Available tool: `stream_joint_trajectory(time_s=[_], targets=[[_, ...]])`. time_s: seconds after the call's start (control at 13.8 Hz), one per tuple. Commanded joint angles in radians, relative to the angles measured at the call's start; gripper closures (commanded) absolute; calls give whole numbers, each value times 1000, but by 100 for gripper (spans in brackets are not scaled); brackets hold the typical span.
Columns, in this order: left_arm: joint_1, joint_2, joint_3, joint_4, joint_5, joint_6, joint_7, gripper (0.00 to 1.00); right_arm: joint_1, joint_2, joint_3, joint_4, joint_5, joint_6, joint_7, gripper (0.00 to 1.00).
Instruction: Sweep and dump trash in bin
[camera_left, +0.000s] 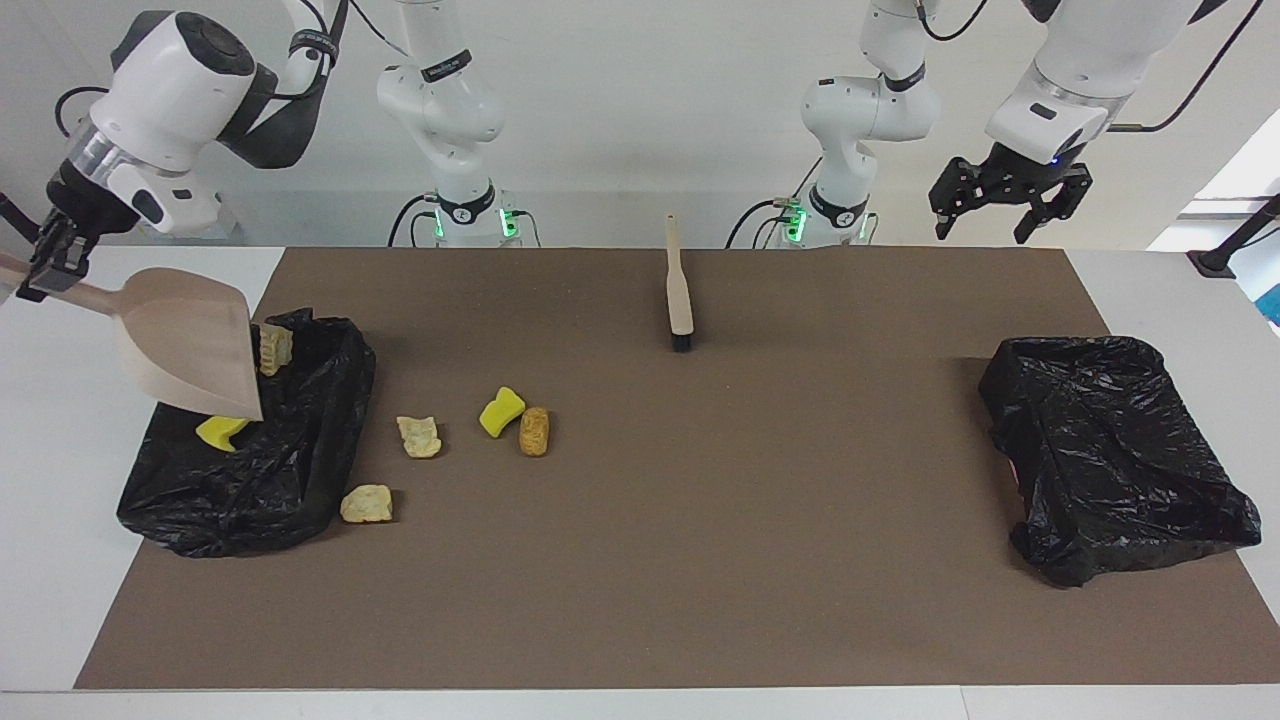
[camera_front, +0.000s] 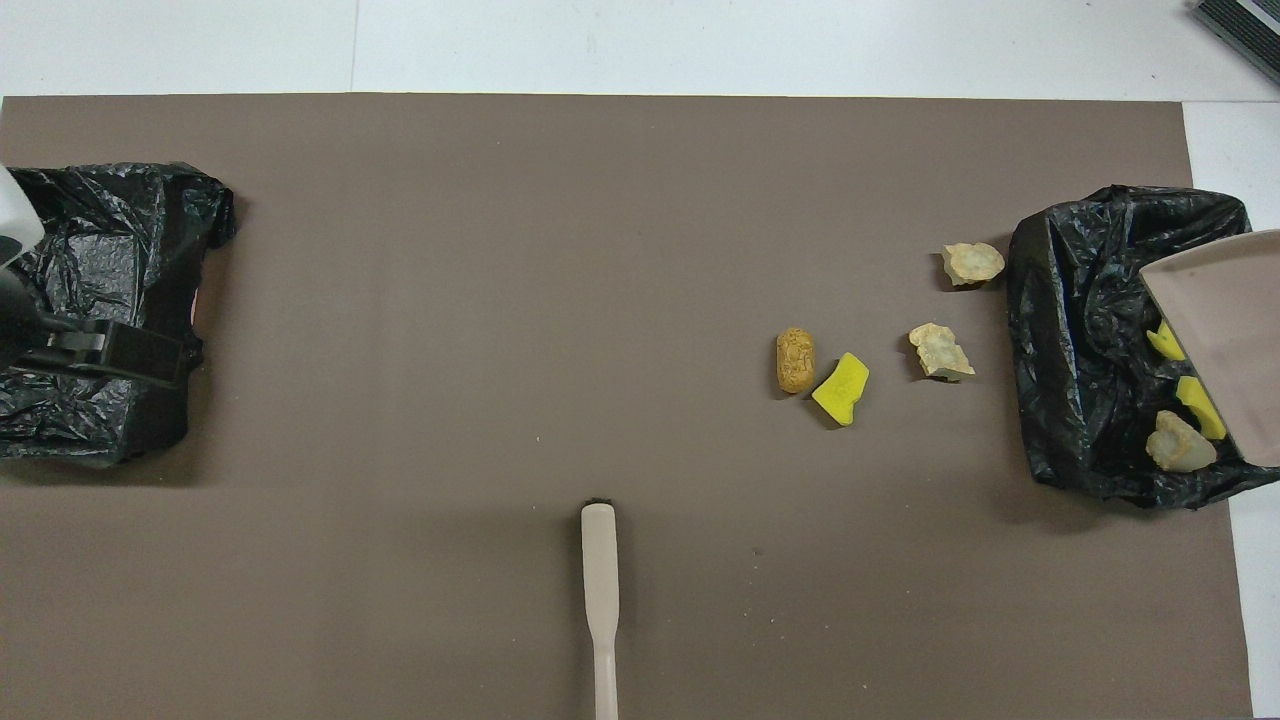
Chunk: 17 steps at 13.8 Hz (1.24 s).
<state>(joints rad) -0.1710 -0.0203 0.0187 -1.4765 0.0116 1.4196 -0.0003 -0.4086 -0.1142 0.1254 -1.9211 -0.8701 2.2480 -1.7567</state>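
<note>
The right gripper (camera_left: 55, 262) is clamped on the dustpan (camera_left: 190, 340) handle, tipped over the bin (camera_left: 250, 470) — three scraps (camera_front: 1180, 440) inside, four (camera_left: 500, 412) on the brown mat (camera_left: 700, 560). The left gripper (camera_left: 1008, 200) hangs spread wide — white wall and table surround.

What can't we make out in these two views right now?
- Overhead view: right gripper and the dustpan handle are cut off by the frame edge.
- Both views: the tilted dustpan covers part of the bin interior; only parts of the yellow sponge chunks show.
- Overhead view: brush handle end runs off the bottom edge.
- Other bin: crumpled liner hides any contents.
</note>
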Motion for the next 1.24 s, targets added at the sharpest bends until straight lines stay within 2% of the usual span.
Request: stream_joint_trajectory(time_s=[0.0, 0.22, 0.51, 0.65, 0.95, 1.16], targets=[[18, 52, -8, 88, -15, -37, 16, 0, -6, -4, 2, 14, 162, -73, 8, 100], [25, 51, -8, 90, -15, -37, 16, 0, -9, -10, 2, 14, 336, -219, 171, 100], [22, 37, -13, 84, -16, -22, 16, 0, 23, -41, 11, 8, 488, -454, 691, 100], [22, 26, -16, 78, -15, -25, 16, 0, 65, -45, 13, -1, 548, -537, 875, 100], [21, 22, -17, 73, -13, -25, 14, 0, 192, -44, 13, -6, 643, -643, 1222, 100], [21, 22, -17, 73, -13, -27, 5, 0, 281, -30, 13, -27, 722, -648, 1379, 100]])
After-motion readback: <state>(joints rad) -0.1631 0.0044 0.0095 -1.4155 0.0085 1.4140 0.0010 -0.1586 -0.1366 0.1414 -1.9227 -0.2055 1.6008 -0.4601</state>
